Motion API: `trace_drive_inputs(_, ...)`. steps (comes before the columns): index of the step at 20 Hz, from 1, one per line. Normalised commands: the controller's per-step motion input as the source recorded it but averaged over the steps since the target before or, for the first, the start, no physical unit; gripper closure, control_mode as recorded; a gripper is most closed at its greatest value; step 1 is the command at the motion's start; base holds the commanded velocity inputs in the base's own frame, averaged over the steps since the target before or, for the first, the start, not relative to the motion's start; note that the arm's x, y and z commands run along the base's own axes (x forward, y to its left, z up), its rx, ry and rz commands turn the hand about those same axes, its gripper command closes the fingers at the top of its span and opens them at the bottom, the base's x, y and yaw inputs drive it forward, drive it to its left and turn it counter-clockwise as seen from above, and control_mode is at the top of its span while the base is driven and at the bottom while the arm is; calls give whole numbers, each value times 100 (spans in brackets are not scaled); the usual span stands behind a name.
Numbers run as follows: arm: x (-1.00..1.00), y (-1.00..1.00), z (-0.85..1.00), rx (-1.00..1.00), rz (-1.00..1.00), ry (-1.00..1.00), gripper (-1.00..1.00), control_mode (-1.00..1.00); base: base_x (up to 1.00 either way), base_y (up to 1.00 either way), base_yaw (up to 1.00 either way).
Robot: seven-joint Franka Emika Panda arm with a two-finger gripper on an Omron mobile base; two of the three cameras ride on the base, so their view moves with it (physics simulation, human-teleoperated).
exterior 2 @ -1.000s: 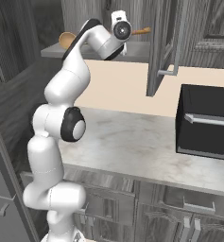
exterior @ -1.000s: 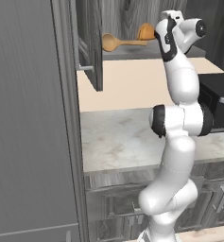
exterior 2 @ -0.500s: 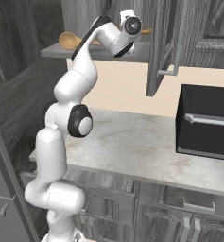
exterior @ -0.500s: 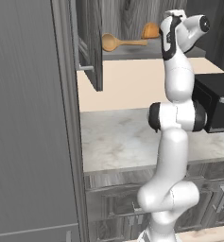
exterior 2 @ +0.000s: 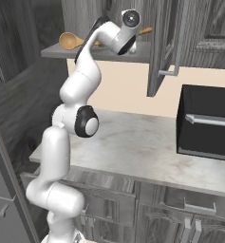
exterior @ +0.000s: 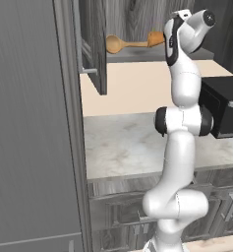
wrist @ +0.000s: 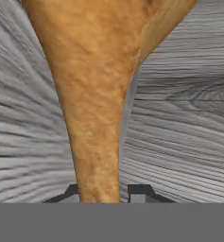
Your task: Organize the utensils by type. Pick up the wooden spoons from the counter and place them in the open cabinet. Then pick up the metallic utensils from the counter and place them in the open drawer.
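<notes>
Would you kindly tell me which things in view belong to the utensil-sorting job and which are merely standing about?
Job:
- orange-brown wooden spoon on the shelf
- second wooden spoon between the jaws
- dark grey wall cabinet
- grey marbled counter

Standing about:
- black box-shaped appliance
- low cupboards with silver handles

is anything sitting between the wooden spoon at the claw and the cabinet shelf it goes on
Nothing visible does. The wooden spoon rises between the claw's fingertips against the cabinet's grey wood, already up at shelf level. Another spoon lies on that shelf, off to the side.
</notes>
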Motion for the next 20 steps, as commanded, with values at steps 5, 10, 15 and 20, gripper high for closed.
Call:
trace_drive_inputs(5,15,12,-24,0,-8,2,-100,-100,0,0,0)
trace_drive_inputs(10,13,7,-18,0,-6,3,-100,-100,0,0,0)
trace_drive_inputs(15,1,3,-14,0,-1,9,-100,-100,0,0,0)
trace_drive_inputs(20,-8,0,-13,-1,0,18,-100,-100,0,0,0)
